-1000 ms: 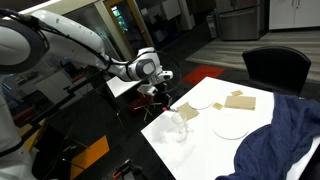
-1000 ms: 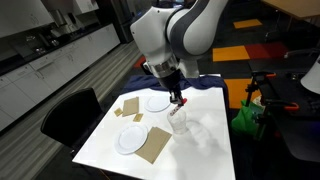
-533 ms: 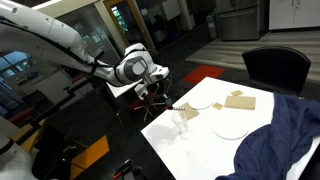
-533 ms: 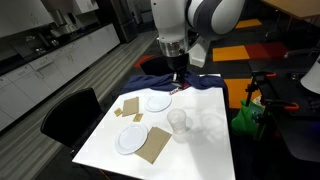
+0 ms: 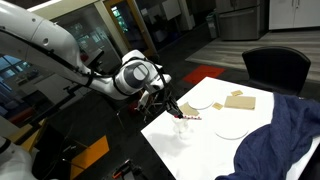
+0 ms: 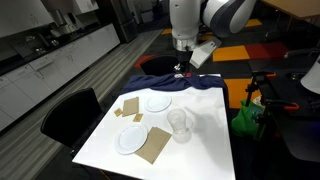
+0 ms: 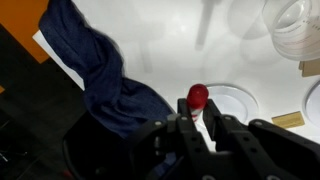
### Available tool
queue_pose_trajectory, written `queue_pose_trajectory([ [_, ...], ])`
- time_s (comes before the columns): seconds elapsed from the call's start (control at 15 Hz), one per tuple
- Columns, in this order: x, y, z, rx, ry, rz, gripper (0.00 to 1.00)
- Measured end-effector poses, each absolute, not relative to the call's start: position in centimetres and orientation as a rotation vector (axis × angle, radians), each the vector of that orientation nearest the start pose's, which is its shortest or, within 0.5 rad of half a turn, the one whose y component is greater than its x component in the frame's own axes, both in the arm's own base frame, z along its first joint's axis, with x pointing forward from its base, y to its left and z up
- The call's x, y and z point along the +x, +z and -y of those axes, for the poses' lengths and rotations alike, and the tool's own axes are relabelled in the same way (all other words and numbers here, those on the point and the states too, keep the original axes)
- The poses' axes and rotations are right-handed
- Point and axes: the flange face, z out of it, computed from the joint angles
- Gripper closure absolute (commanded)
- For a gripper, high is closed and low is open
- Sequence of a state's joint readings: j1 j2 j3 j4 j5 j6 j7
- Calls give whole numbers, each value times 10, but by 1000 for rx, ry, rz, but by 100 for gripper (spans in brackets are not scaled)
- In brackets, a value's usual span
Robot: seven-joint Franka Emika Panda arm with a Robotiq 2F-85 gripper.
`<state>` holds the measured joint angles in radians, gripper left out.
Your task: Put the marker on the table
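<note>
My gripper (image 7: 200, 122) is shut on the red marker (image 7: 198, 97), whose red end sticks out between the fingers. In both exterior views the gripper (image 5: 170, 104) (image 6: 182, 68) hangs in the air over the white table (image 5: 190, 152) (image 6: 205, 150). The marker (image 5: 187, 114) lies about level, crosswise in the fingers. In an exterior view it hangs over the table's far edge by the dark blue cloth (image 6: 165, 84). The wrist view shows the table (image 7: 160, 30), the cloth (image 7: 110, 85) and a white plate (image 7: 240, 102) below.
A small clear cup (image 6: 180, 124) (image 5: 180, 126) (image 7: 295, 30) stands on the table. Two white plates (image 6: 157, 102) (image 6: 131, 139) and tan card pieces (image 6: 128, 108) (image 6: 155, 146) lie there too. A black chair (image 6: 68, 115) (image 5: 275, 68) stands at the table's side.
The gripper has risen from the clear cup with the marker in it and moved across the table toward the blue cloth. The cup stays where it was.
</note>
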<state>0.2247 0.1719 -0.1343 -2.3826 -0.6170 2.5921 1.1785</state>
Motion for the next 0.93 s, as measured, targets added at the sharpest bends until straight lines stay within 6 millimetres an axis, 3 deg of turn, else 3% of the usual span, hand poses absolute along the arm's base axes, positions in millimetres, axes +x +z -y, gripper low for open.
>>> queue_pose_trajectory([
  [0.4,499,232,-33,-3178,-512,-1261,95],
  [0.93,503,170,-21,-3179,-380,-1329,95],
])
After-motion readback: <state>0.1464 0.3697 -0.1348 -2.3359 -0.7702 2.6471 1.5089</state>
